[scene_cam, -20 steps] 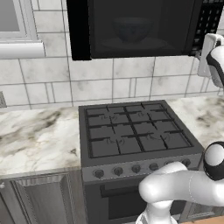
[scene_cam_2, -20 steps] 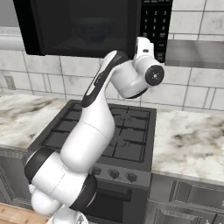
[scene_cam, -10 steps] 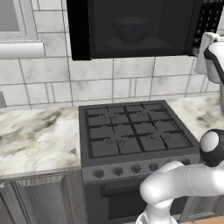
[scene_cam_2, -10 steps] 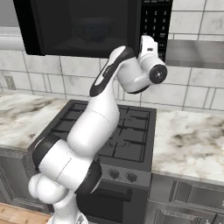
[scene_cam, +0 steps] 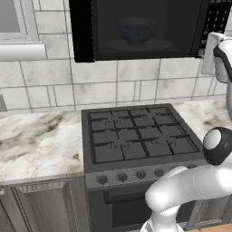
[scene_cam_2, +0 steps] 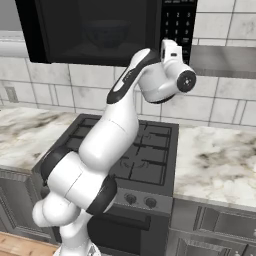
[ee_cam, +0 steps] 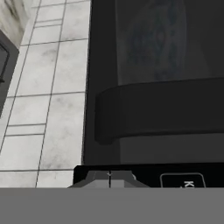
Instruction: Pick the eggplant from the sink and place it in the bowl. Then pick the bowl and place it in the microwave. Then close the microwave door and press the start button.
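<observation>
1. jaws shut tight with nothing between them: the gripper (ee_cam: 110, 178) shows its two dark tips pressed together at the bottom of the hand view, right up against the black face of the microwave (scene_cam: 136, 29).
2. the microwave door (scene_cam_2: 95, 30) looks closed, flush with the front, and the bowl (scene_cam: 136, 31) sits inside behind the tinted glass, dim but readable; whether the eggplant is in it i cannot tell through the window.
3. so the step in hand, as i judge it, is pressing the start button on the keypad strip (scene_cam_2: 177, 25); the white hand sits just in front of that strip in the right base view.
4. to do it well: keep the closed tips as one blunt point, line up square on the button, and push straight in with a short stroke. the button itself is too small to pick out, so the aim is best checked in the hand view, where a pale-outlined key (ee_cam: 183, 180) shows just right of the tips.
5. edges: the door's bar handle (ee_cam: 159, 109) runs close beside the tips and stands proud of the face; sliding sideways could catch on it.
6. open room lies back toward the robot and down over the stove (scene_cam: 138, 138); the tiled wall (scene_cam_2: 220, 107) and counter (scene_cam_2: 215, 162) are well apart from the hand.
</observation>
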